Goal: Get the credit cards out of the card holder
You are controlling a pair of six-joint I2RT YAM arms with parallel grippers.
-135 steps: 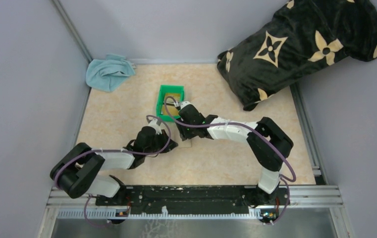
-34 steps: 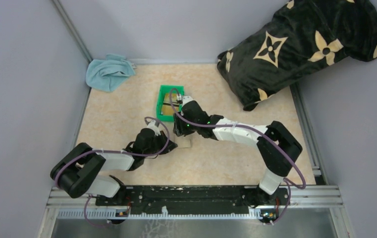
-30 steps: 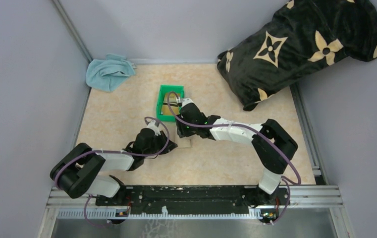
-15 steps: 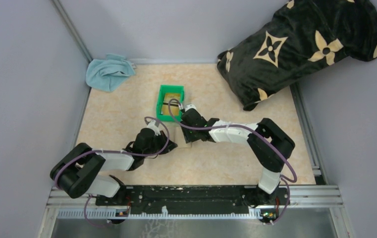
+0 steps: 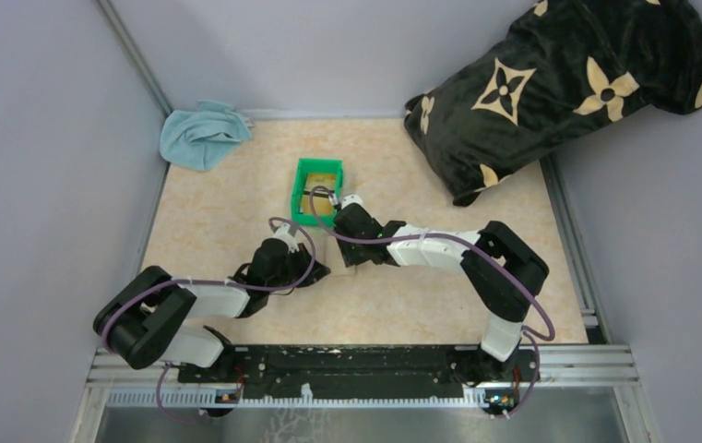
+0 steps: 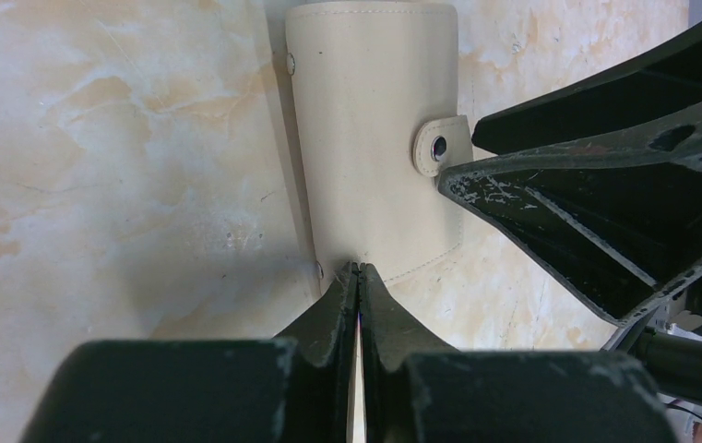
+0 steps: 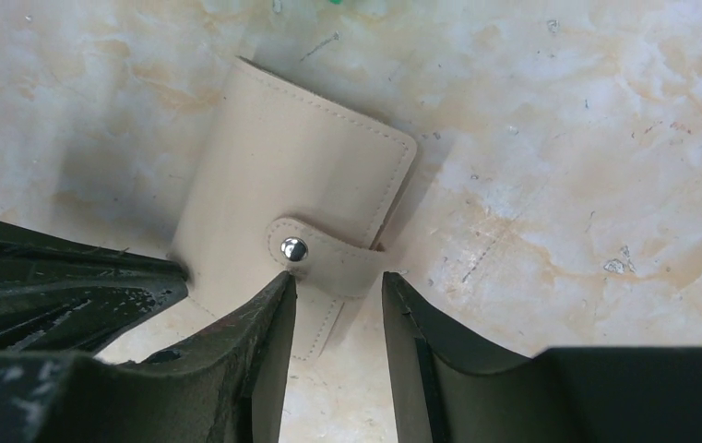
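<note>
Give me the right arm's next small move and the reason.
Probably close the right end effector on the snap strap: its open jaws straddle the strap, the card holder is snapped shut, and the left end effector pinches its edge, steadying it.

The left tool [image 6: 359,277], jaws pressed together, pinches the near edge of the cream card holder [image 6: 374,138].

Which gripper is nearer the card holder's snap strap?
Right. The right gripper sits open astride the snap strap; the left gripper pinches the card holder at another edge, away from it.
</note>
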